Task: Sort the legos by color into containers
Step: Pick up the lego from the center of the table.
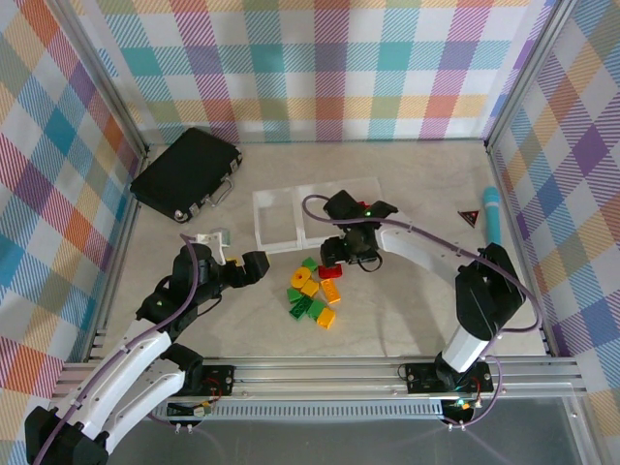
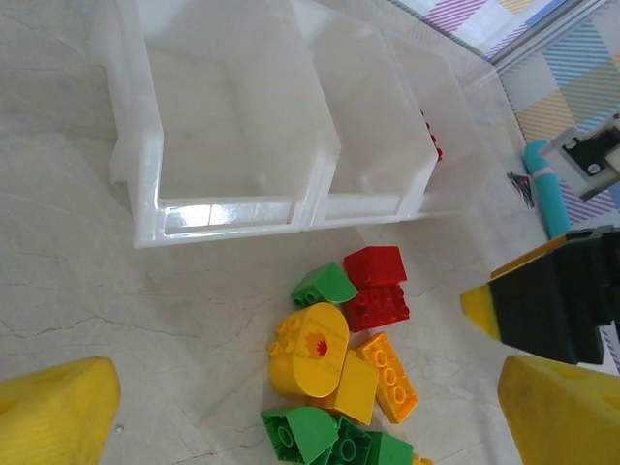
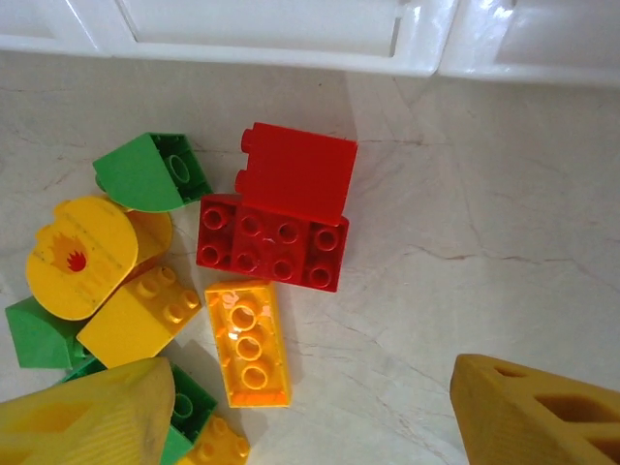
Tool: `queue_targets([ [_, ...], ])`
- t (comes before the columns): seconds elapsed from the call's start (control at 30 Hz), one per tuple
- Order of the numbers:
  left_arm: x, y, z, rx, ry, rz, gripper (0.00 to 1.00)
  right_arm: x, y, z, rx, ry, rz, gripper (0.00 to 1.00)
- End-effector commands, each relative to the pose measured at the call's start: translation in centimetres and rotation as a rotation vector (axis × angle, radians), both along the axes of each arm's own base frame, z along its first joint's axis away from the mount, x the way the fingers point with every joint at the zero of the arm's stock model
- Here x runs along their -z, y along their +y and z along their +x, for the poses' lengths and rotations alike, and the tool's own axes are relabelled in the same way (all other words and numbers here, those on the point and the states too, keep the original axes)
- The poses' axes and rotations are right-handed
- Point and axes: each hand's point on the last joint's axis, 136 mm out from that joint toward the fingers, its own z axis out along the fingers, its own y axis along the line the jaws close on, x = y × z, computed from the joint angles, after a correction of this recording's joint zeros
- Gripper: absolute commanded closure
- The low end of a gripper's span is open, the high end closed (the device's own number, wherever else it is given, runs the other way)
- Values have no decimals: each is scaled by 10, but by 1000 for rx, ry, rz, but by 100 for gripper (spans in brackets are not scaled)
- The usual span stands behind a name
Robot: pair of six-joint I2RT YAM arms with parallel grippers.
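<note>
Bricks (image 1: 312, 291) piled on the table (image 1: 407, 310), just in front of the tray (image 2: 232, 208). Right claw (image 3: 300, 417) spread open over the pile, empty, fingertips cut off by the frame. Left claw (image 1: 252, 267) wide open, empty. Red piece (image 2: 432, 143) in the tray's right end, mostly hidden behind its wall.

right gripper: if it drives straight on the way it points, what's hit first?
Most likely the orange brick, lying flat just off-centre between the open fingers of the right gripper; otherwise the bare table beside it. Depth is unclear.
</note>
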Motion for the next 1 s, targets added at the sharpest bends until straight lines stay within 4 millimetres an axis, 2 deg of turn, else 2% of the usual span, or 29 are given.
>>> queue_targets([
  [0.0,1,0,0,-3,-9,3,0,11,4,13,123,-35,-9,21],
  [0.17,3,1,-2,-5,-6,7,0,25,9,23,159,-53,-27,20],
  [0.43,-2,8,-3,-31,-34,13,0,35,20,41,161,-101,-12,22],
  [0.73,3,5,-3,-15,-12,27,0,52,26,47,149,-83,-37,24],
  [0.97,0,5,-1,-9,-17,38,0,59,31,51,140,-73,-47,32],
])
